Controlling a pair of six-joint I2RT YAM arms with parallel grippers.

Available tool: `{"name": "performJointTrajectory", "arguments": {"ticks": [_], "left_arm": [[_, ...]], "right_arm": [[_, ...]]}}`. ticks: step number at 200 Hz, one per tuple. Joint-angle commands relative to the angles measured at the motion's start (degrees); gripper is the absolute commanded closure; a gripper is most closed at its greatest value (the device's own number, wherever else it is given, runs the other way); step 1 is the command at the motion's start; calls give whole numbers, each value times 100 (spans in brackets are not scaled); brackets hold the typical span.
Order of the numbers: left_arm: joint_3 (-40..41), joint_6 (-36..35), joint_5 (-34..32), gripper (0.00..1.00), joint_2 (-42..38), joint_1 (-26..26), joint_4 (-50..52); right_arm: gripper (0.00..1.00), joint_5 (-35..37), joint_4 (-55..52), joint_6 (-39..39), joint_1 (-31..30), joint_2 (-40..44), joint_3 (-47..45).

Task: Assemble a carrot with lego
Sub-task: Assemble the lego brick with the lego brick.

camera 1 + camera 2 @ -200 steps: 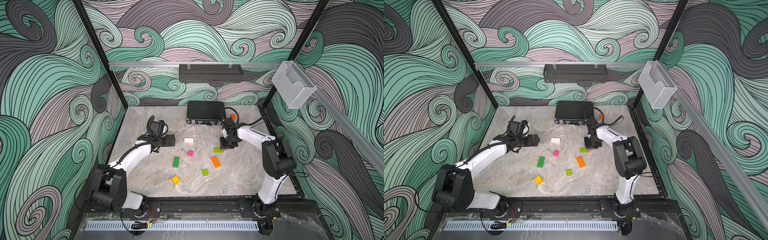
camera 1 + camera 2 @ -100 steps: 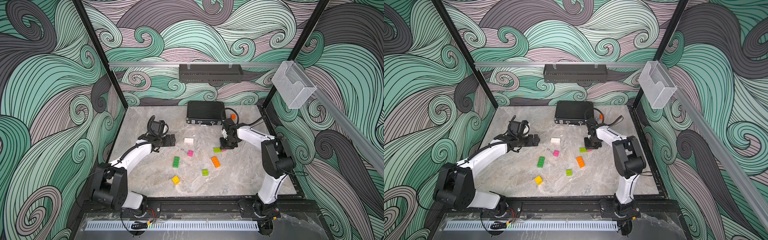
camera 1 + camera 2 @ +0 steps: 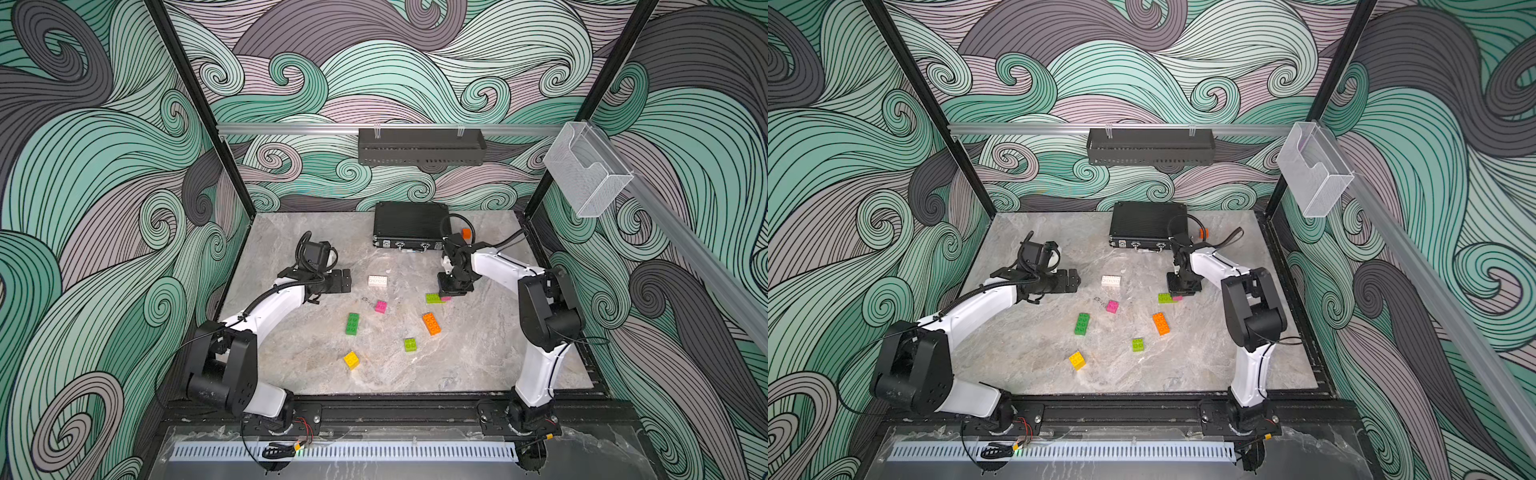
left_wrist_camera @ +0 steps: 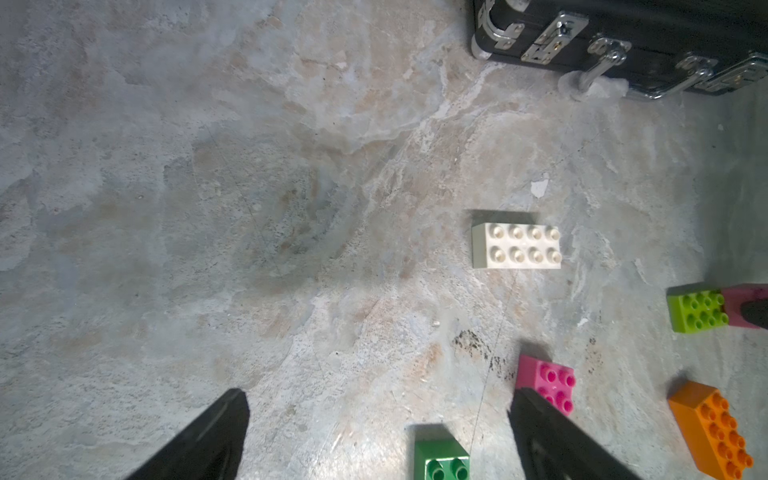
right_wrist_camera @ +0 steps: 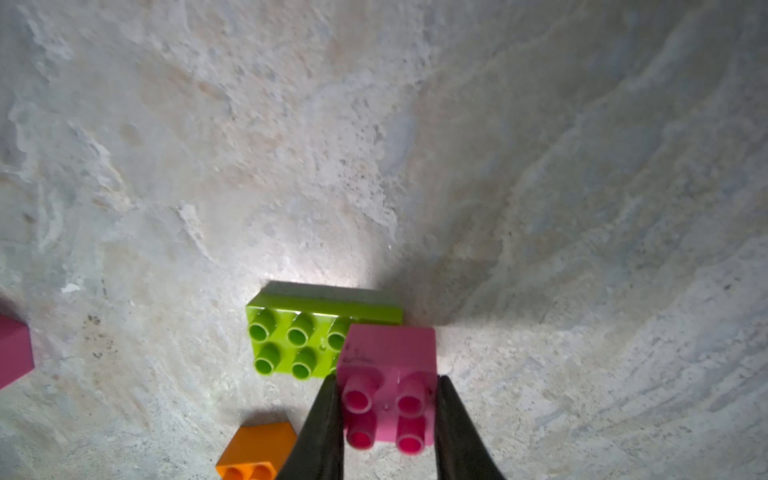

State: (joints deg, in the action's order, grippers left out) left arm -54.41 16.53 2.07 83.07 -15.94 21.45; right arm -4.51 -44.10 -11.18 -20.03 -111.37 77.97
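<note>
Only a small shift is seen against the earlier frames: the right gripper [image 5: 387, 380] has been brought slightly left and farther back. It is clamped on a pink brick [image 5: 386, 353], which is set over the right end of the long lime brick [image 5: 291, 340].

The left gripper [image 4: 378, 395] is held with jaws wide apart above the table [image 3: 291, 365], left of the white brick [image 3: 377, 281].

A second pink brick [image 3: 380, 306], the dark green brick [image 3: 352, 323], orange brick [image 3: 431, 323], small lime brick [image 3: 410, 344] and yellow brick [image 3: 351, 360] are scattered apart mid-table.
</note>
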Motion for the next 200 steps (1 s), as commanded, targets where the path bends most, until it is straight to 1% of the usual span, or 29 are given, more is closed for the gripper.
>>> {"name": "performJointTrajectory", "arguments": {"ticks": [1, 43, 58, 89, 139, 164, 182, 200], "left_arm": [[-193, -6, 26, 1, 26, -40, 131], [-203, 4, 67, 1, 41, -37, 144], [-193, -10, 49, 2, 18, -39, 148], [-201, -10, 53, 2, -2, -32, 143], [-183, -48, 24, 1, -54, -39, 164], [-209, -42, 76, 1, -12, -34, 147], [-197, -49, 73, 1, -38, -37, 204], [-142, -68, 15, 1, -111, -34, 183]], "right_arm": [[100, 304, -327, 275, -94, -523, -129], [100, 559, -628, 200, -120, -676, 27], [100, 507, -651, 33, -115, -587, -101], [100, 661, -348, -104, -115, -317, -448], [100, 487, -287, -292, -124, 38, -969], [100, 386, -423, -308, -140, -32, -882], [100, 168, -516, -542, -222, 110, -1075], [100, 201, -500, -831, -364, 358, -1448]]}}
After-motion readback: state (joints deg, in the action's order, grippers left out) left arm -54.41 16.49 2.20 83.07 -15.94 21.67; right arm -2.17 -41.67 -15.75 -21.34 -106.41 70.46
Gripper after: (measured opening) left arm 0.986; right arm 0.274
